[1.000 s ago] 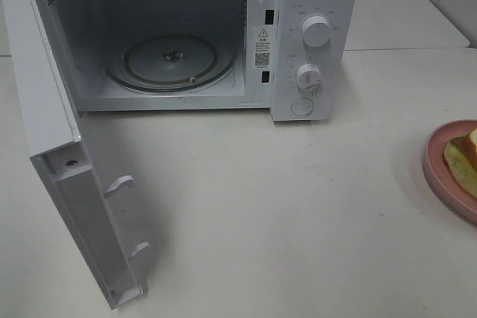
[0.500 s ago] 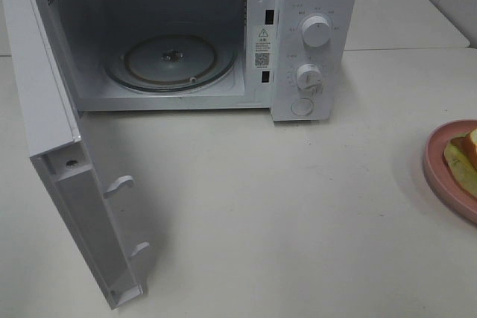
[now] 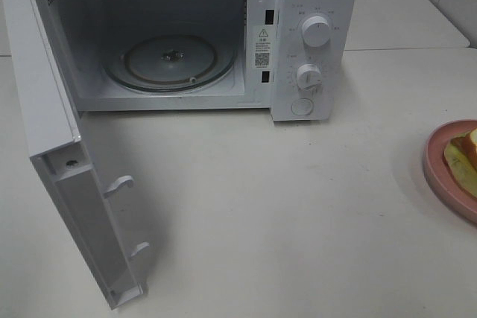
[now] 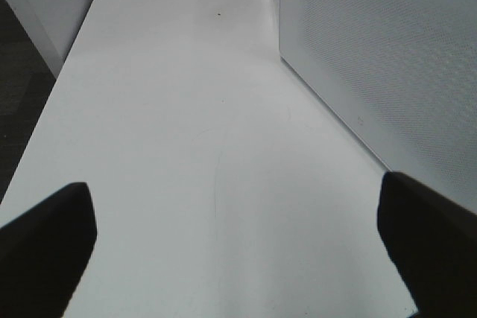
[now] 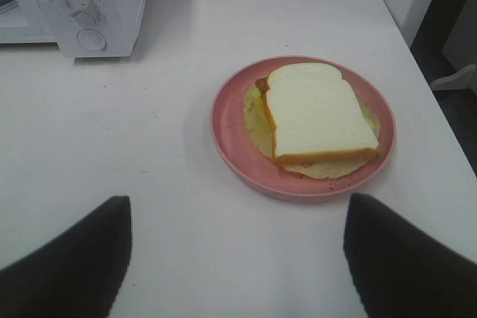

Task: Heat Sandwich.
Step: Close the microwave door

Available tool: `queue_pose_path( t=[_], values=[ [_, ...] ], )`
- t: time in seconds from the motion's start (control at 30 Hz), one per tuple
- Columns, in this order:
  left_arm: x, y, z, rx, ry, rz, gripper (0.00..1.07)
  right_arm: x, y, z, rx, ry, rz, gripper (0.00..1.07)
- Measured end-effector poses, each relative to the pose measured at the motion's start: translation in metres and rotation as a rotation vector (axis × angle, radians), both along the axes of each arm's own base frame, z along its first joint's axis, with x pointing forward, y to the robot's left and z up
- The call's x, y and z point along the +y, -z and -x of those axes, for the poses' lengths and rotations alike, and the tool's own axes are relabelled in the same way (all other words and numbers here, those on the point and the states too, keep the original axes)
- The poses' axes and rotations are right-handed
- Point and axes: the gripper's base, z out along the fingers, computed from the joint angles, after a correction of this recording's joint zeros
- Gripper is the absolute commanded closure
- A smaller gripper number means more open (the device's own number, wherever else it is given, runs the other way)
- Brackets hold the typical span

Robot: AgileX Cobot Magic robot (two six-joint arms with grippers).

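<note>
**Microwave open, sandwich waiting on its plate**

The white counter (image 3: 298, 206) carries everything. On it stands the white microwave (image 3: 313, 5), its door (image 3: 71, 184) swung wide open toward the left side of the high view, showing the glass turntable (image 3: 171, 61) in the bare cavity. Two round knobs (image 3: 316, 31) and a button sit on its control panel.

Well apart from the microwave, at the right edge of the high view, lies the pink plate (image 5: 231, 135). The sandwich (image 5: 317, 113) rests on it, white bread on top, golden crust along the edges, yellow-green filling spilling out beneath.

The right tool (image 5: 238, 258) hovers near the plate, fingers spread wide, gripping nothing. The left tool (image 4: 231, 247) hangs over bare counter beside the microwave's perforated side wall, likewise spread and empty.
</note>
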Motion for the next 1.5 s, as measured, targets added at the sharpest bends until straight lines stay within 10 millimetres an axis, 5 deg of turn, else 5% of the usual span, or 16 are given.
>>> queue_pose_path(
  t=[0.7,0.83,1.0,1.13,1.27,1.5],
  values=[
    [0.0,-0.003,0.0,-0.018,-0.001,-0.001,0.12,0.0,0.0,0.0,0.0,0.0,0.0,0.32],
    [0.0,-0.013,0.0,-0.08,-0.004,-0.006,0.22,0.0,0.0,0.0,0.0,0.0,0.0,0.32],
    [0.002,-0.017,-0.013,-0.034,-0.005,0.0,0.47,0.0,0.0,0.0,0.0,0.0,0.0,0.32],
    [0.004,-0.021,-0.035,-0.008,-0.01,0.005,0.85,0.0,0.0,0.0,0.0,0.0,0.0,0.32],
    [0.006,-0.025,-0.052,-0.017,-0.016,0.007,1.05,0.0,0.0,0.0,0.0,0.0,0.0,0.32],
    [0.01,-0.022,-0.077,-0.027,-0.026,0.009,1.07,0.0,0.0,0.0,0.0,0.0,0.0,0.32]
  ],
)
